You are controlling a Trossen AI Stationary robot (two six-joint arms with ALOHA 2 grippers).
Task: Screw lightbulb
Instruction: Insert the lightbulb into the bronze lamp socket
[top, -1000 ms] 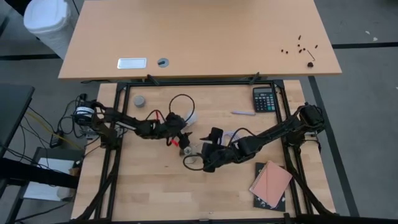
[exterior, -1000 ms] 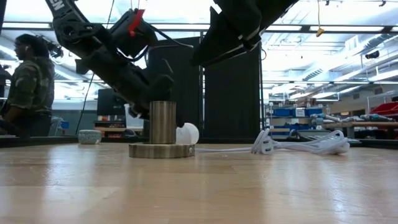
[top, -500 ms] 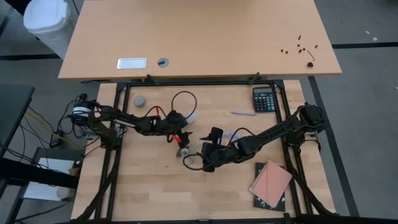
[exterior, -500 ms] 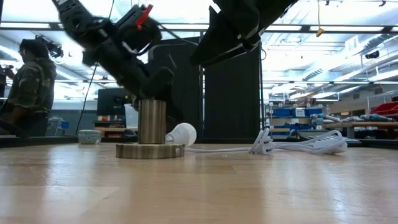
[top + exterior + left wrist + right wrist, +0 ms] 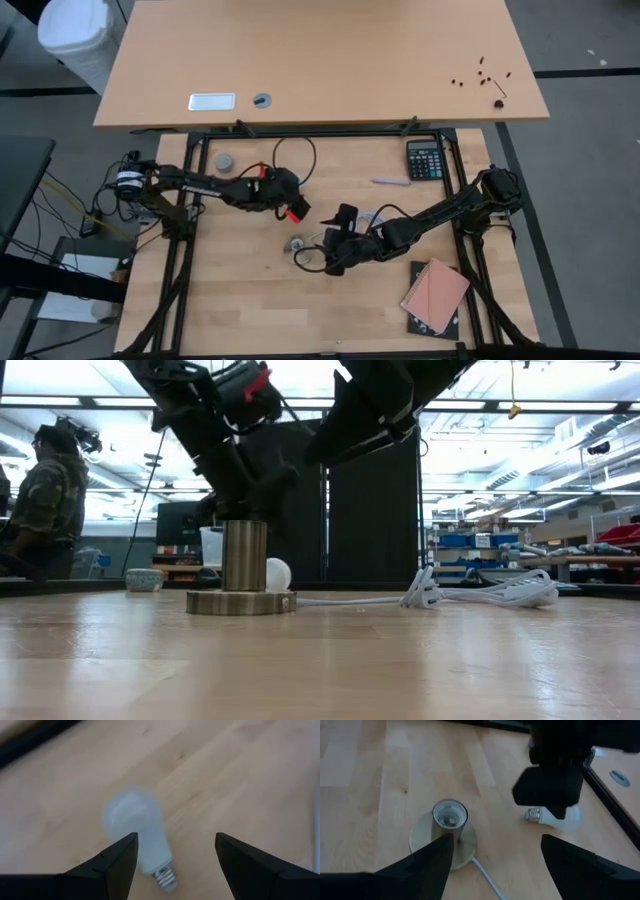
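The white lightbulb (image 5: 136,829) lies on its side on the wooden table, its grey screw end (image 5: 534,813) pointing toward the lamp base. My left gripper (image 5: 176,840) hangs open above the bulb, clear of it, and hides it in the high view (image 5: 293,205). The round metal lamp base (image 5: 444,836) stands upright with its socket (image 5: 244,555) open to the top; its white cord (image 5: 480,595) trails off along the table. My right gripper (image 5: 497,839) hovers open over the base, one finger to either side in its view, touching nothing.
A calculator (image 5: 425,158) and a pen (image 5: 390,181) lie at the far right. A notebook (image 5: 435,297) lies at the near right, and a small grey cap (image 5: 224,161) at the far left. A person (image 5: 45,490) stands beyond the table.
My left gripper has risen from beside the lamp base and drawn back toward the far edge, rolling as it went; it now stands over the bulb. The base has slid a little toward the table's left. My right gripper has kept still.
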